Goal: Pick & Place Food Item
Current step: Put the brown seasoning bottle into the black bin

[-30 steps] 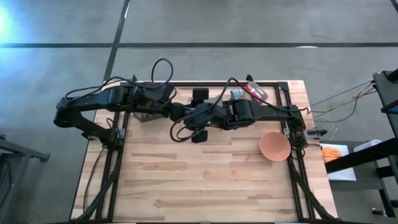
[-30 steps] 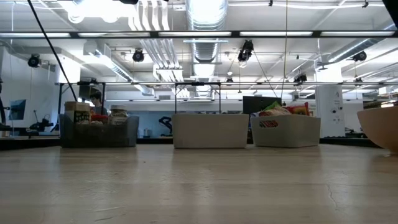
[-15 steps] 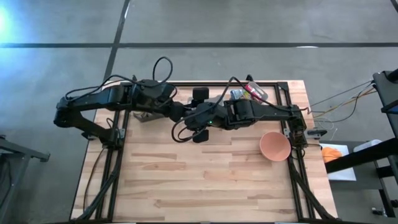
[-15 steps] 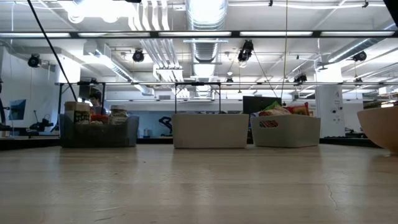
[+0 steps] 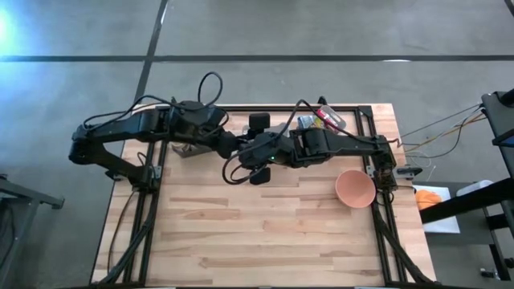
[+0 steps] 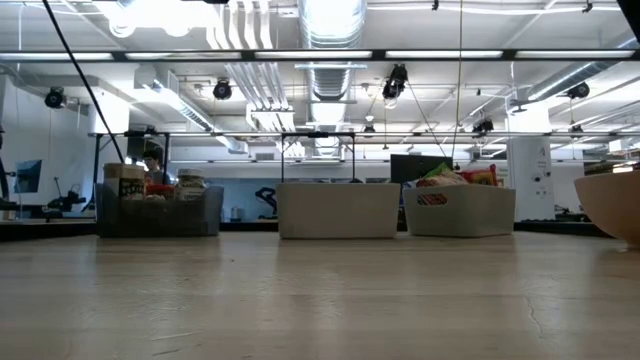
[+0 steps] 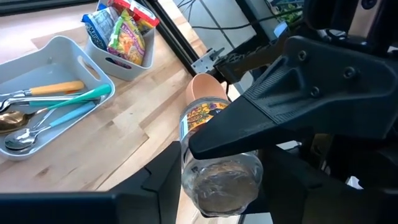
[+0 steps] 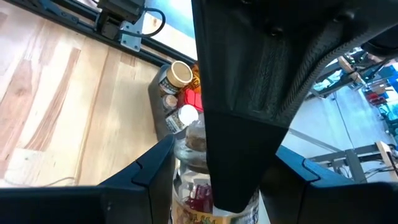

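Note:
A clear jar [image 7: 219, 168] with an orange and yellow label hangs high over the table's middle, between my two grippers. They meet there, coming from opposite sides. My left gripper [image 5: 233, 144] comes from the table's left and is shut on the jar's clear end. My right gripper [image 5: 250, 154] comes from the right and is shut on the labelled part. In the right wrist view the jar [image 8: 194, 180] shows between my right fingers, partly behind one left finger [image 8: 249, 124]. The low view shows neither gripper nor the jar. My left gripper pinches the jar's clear end [image 7: 221, 186] between its two fingers [image 7: 163, 180], which run along the jar. The jar is lifted clear of the table. My right gripper pinches the jar's labelled body [image 7: 202, 118] between its two fingers [image 7: 280, 118], from the opposite side. These fingers also lie along the jar.
At the far edge stand a dark bin of jars [image 8: 177, 93], a grey tray of spoons [image 7: 43, 106] and a bin of snack packets [image 7: 121, 37]. A terracotta bowl [image 5: 355, 189] stands at the table's right. Bare wood lies toward the near edge.
My left gripper's end has turned a little against my right gripper above the table's middle. Both arms have otherwise kept their places.

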`<action>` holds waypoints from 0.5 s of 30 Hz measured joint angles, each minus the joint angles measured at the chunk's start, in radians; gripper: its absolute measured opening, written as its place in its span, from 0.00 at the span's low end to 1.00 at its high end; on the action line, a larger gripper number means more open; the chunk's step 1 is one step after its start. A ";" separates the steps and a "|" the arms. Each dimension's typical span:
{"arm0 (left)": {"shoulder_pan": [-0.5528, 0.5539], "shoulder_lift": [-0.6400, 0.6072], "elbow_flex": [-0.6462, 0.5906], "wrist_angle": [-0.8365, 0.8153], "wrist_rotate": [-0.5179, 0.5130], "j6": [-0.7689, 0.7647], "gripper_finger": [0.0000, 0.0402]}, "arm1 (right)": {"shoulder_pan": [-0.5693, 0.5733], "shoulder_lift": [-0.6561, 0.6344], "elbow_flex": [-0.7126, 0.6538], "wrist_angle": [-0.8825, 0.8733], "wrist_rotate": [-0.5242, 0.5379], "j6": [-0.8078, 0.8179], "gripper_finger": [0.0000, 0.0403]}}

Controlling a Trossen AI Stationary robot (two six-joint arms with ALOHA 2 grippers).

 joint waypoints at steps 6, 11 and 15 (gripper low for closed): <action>0.000 0.000 0.000 0.004 0.011 0.015 0.41 | 0.000 0.000 0.000 0.005 0.000 0.007 0.43; 0.000 0.001 0.000 0.021 0.022 0.026 0.41 | -0.002 -0.001 0.000 0.005 0.003 0.022 0.43; 0.000 0.001 0.000 0.026 0.032 0.038 0.41 | -0.002 -0.001 0.000 0.005 0.004 0.022 0.43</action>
